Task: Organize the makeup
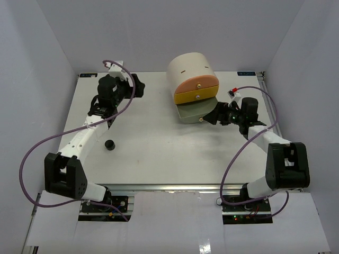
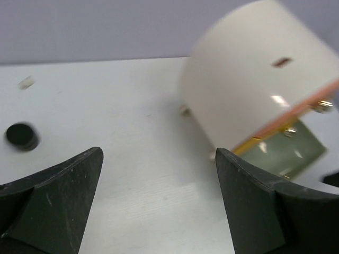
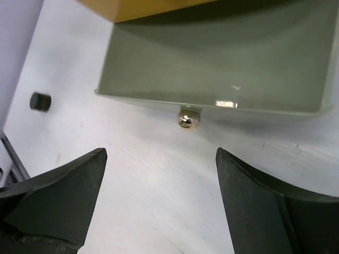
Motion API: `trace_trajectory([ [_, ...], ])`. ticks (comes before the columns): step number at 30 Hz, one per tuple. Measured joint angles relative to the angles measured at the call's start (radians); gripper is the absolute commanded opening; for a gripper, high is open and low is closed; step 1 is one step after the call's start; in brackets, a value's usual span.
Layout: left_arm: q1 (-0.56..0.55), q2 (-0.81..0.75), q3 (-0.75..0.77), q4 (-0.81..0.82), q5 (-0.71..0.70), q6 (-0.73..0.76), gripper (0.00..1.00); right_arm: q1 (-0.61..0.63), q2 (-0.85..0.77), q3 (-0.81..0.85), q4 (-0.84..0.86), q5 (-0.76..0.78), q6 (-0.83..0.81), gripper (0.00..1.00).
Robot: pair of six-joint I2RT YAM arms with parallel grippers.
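Note:
The only makeup in view is two small black jars (image 1: 110, 144), one standing alone on the white table left of centre, the other at the back left. My left gripper (image 1: 139, 86) hovers at the back left, open and empty (image 2: 159, 201), facing the cream box (image 2: 254, 79). Just in front of the pulled-out grey drawer (image 3: 212, 58) is my right gripper (image 1: 212, 117), open (image 3: 159, 196). Its fingers are a little short of the drawer's gold knob (image 3: 188, 118). The part of the drawer that shows is bare.
The big cream cylindrical box (image 1: 192, 71) stands at the back centre. Its orange drawer (image 1: 197, 83) and yellow drawer (image 1: 196, 96) are shut above the open grey drawer (image 1: 193, 112). White walls close in the table (image 1: 159, 159) on three sides.

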State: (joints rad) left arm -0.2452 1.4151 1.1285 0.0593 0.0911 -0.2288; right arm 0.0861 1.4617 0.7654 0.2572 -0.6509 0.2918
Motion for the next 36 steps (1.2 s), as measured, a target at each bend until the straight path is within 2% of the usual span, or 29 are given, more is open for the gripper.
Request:
trace_trajectory([
  [3,0.103,0.095,0.005,-0.05,0.002,-0.059,0.98,0.0,-0.085,0.065,-0.151,-0.054,-0.194,0.9],
  [6,0.16,0.236,0.053,-0.107,-0.001,-0.1,0.98,0.012,-0.188,0.125,-0.256,-0.065,-0.392,0.9],
  [11,0.201,0.431,0.172,-0.182,-0.031,-0.114,0.98,0.019,-0.371,0.092,-0.266,-0.101,-0.584,0.87],
  [16,0.221,0.618,0.38,-0.238,-0.116,-0.084,0.98,0.02,-0.336,0.086,-0.345,-0.285,-0.682,0.85],
  [26,0.238,0.927,0.72,-0.32,-0.192,-0.016,0.96,0.02,-0.326,0.085,-0.407,-0.325,-0.757,0.86],
  [27,0.238,0.947,0.739,-0.326,-0.193,-0.012,0.93,0.019,-0.326,0.085,-0.41,-0.325,-0.76,0.86],
  [31,0.239,0.991,0.81,-0.337,-0.2,0.001,0.7,0.019,-0.326,0.085,-0.416,-0.325,-0.769,0.86],
  [36,0.239,0.997,0.817,-0.347,-0.203,0.01,0.44,0.018,-0.326,0.082,-0.416,-0.325,-0.772,0.86],
])
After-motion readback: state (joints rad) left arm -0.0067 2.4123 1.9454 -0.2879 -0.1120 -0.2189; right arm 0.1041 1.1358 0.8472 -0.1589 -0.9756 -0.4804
